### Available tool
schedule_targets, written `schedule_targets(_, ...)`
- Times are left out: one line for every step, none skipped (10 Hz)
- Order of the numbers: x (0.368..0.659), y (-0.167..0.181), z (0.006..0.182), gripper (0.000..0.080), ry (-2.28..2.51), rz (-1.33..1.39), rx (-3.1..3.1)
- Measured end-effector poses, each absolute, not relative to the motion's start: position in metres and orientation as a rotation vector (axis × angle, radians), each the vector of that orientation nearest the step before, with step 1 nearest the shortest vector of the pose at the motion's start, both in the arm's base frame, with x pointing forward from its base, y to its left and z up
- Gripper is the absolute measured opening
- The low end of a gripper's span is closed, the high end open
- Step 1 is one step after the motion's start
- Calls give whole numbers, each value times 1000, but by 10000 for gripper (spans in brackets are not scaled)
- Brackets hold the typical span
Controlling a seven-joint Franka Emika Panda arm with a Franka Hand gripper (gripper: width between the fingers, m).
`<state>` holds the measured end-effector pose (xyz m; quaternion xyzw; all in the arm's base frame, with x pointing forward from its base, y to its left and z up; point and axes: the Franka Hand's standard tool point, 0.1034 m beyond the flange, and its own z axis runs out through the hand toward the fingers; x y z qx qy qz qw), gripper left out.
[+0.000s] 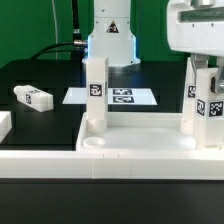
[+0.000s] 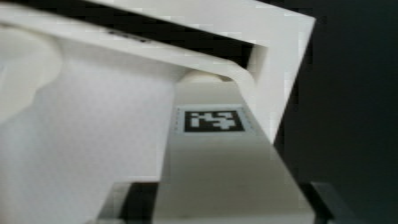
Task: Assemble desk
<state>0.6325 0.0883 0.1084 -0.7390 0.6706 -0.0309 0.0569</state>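
No text — just tags (image 1: 97,89) on legs (image 1: 95,113)

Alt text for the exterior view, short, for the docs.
The end effector grips an upright desk leg at the exterior view's right end of the white tabletop. A second leg stands upright in the tabletop; a third leg lies loose on the black table near the marker board.

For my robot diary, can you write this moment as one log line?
gripper: shut on first leg, upright on tabletop | second leg: upright on tabletop | third leg: lying loose
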Motion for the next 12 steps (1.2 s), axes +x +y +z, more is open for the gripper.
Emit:
schedule_targets(632, 89, 108, 290, 2098, -81, -2171)
schedule_targets(632, 89, 108, 290, 2164, -67, -2094)
schedule_targets(632, 90, 108, 290, 2229, -53, -2015)
schedule_targets(633, 89, 108, 290, 2291, -41, -1937)
schedule_targets(633, 90, 108, 290, 2342, -36, -1873)
schedule_targets(633, 90, 108, 290, 2350, -35, -1863)
schedule_targets(633, 90, 108, 290, 2329, -38, -1891)
schedule_targets(632, 89, 107, 393, 2299, -40, -1929)
schedule_targets(632, 88, 106, 531, 2267, -42, -1971)
schedule_targets(632, 88, 106, 612, 2204, -38, -2051)
schedule_targets(632, 89, 107, 612, 2115, -40, -2152)
schedule_targets(633, 90, 108, 642, 2009, -44, -2257)
